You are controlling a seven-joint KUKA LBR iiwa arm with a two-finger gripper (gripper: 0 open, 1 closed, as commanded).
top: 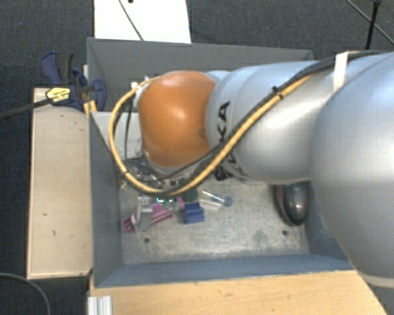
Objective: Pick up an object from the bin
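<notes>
My gripper [145, 207] shows as a grey metal part below the orange dome, low over the front left of the bin floor. Right beside it lies a magenta, stick-like thing [152, 216] that reaches toward the left wall. A small blue block [192, 213] sits just to its right. Behind the block lies a clear little tube with a blue cap [215, 199]. A bit of green [163, 202] peeks out at the gripper's edge. The view shows nothing held by the gripper.
A dark grey, rounded, mouse-like thing [294, 203] lies at the right of the bin floor, half under the arm. The arm and its dome hide the back and middle of the bin. Bare floor shows along the front wall.
</notes>
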